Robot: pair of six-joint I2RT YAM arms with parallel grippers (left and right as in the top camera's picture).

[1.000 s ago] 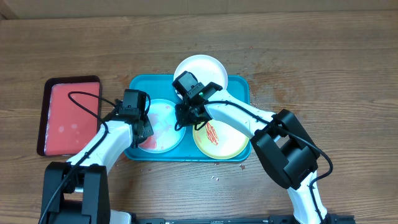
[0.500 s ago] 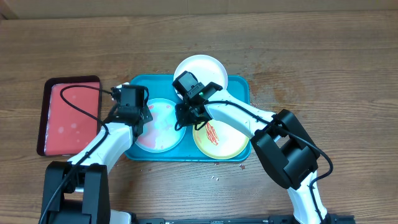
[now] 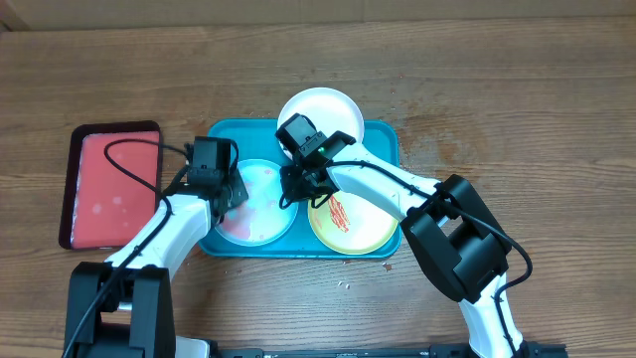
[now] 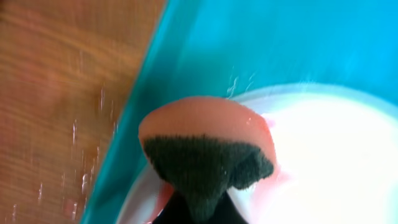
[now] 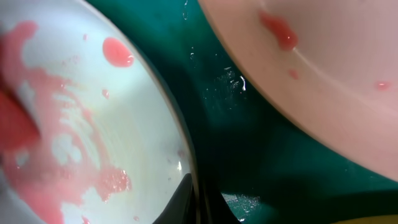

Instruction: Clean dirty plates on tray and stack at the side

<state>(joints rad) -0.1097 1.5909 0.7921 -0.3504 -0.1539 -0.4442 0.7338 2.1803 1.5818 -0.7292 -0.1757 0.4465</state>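
Note:
The turquoise tray [image 3: 378, 139] holds the light blue plate [image 3: 260, 204], smeared pink-red, and the yellow-green rimmed plate [image 3: 363, 227] with a red streak. The white plate [image 3: 323, 107] lies on the tray's far rim. My left gripper [image 3: 221, 187] is shut on a pink sponge with a dark green scrub side [image 4: 205, 146], pressed on the blue plate's left edge [image 4: 329, 155]. My right gripper [image 3: 296, 185] is shut on the blue plate's right rim; in the right wrist view the rim [image 5: 184, 155] runs between its fingers [image 5: 180, 200].
A red tray with a dark rim [image 3: 104, 184] lies left of the turquoise tray on the wooden table [image 3: 517, 119]. In the right wrist view another plate's edge with red drops [image 5: 323, 81] lies across a wet strip of tray floor [image 5: 242, 124].
My left gripper has slid the sponge from the blue plate's near-left rim toward its far-left rim. The right arm and the plates have not moved.

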